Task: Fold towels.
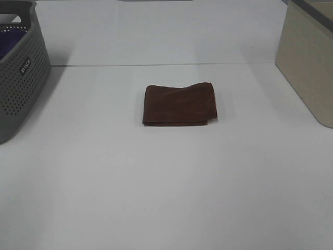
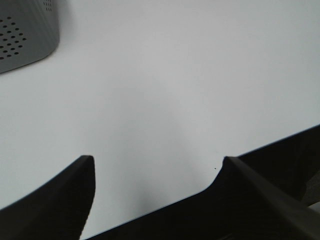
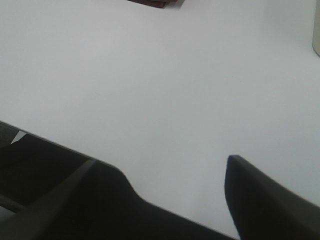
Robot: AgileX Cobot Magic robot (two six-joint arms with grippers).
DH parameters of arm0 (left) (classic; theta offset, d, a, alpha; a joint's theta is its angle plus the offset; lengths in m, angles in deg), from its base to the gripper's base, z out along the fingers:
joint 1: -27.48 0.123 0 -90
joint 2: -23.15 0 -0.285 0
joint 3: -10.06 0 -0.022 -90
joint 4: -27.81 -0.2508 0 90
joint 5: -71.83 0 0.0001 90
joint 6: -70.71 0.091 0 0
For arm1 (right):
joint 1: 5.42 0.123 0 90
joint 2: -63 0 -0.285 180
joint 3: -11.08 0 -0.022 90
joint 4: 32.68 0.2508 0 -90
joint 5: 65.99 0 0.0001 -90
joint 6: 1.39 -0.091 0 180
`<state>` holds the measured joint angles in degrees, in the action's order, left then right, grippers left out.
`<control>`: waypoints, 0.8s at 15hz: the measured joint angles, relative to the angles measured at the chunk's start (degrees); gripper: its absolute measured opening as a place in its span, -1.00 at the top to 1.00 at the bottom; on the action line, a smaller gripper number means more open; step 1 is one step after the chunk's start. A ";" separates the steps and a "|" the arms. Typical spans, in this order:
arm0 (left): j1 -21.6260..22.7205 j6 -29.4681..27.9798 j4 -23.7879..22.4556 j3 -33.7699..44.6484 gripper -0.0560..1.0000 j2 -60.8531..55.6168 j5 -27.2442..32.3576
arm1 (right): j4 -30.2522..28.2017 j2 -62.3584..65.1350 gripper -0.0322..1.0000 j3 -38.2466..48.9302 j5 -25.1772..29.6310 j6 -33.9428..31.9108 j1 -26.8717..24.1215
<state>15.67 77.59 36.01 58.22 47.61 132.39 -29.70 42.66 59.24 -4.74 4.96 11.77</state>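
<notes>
Bright, even light; soft shadows; wrist views slightly blurred, the white table point(image 1: 166, 198) washed out.

a white table point(image 1: 166, 198) carries a folded brown towel point(image 1: 180, 104) at its middle, a grey perforated basket point(image 1: 21, 78) far left, a beige bin point(image 1: 308, 62) far right.

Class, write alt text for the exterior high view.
A folded brown towel lies flat at the middle of a white table. A grey perforated basket stands at the left edge and a beige bin at the right.
</notes>
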 joint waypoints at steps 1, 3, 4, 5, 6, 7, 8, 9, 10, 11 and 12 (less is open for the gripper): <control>0.23 0.00 0.00 0.00 -0.38 0.00 0.00 | 0.06 0.11 -0.35 0.00 0.00 0.00 -1.89; 3.21 0.00 0.00 0.00 -0.38 0.00 0.00 | 0.23 0.23 -0.35 0.00 0.00 0.00 -7.33; 4.93 0.00 0.00 0.00 -0.38 0.00 0.00 | 0.34 0.23 -0.35 0.00 0.00 0.00 -9.68; 6.59 0.00 0.00 0.00 -0.38 -0.40 0.00 | 0.34 0.63 -0.35 0.00 0.00 0.00 -11.63; 7.33 0.00 0.00 0.00 -0.38 -0.97 0.00 | 0.34 0.97 -0.35 0.00 0.00 0.00 -12.61; 8.54 0.00 0.00 0.00 -0.38 -2.64 0.00 | 0.40 2.12 -0.35 0.00 -0.06 0.00 -14.15; 9.05 0.00 0.00 0.00 -0.38 -5.16 0.00 | 0.40 3.78 -0.35 0.00 -0.17 0.00 -15.41; 9.11 0.00 0.00 0.00 -0.38 -7.51 0.00 | 0.46 5.84 -0.35 0.00 -0.29 0.00 -15.81; 9.11 0.00 0.00 0.00 -0.38 -9.91 0.00 | 0.52 7.73 -0.35 0.00 -0.29 0.00 -15.87; 9.11 0.00 0.00 0.00 -0.38 -11.69 0.00 | 0.57 9.63 -0.35 0.00 -0.29 0.00 -15.87; 9.11 0.00 0.00 0.00 -0.38 -13.18 0.00 | 0.63 11.63 -0.35 0.00 -0.34 0.00 -15.87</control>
<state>24.78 77.59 36.01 58.22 34.43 132.39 -29.07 54.29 59.24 -5.08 4.96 -4.10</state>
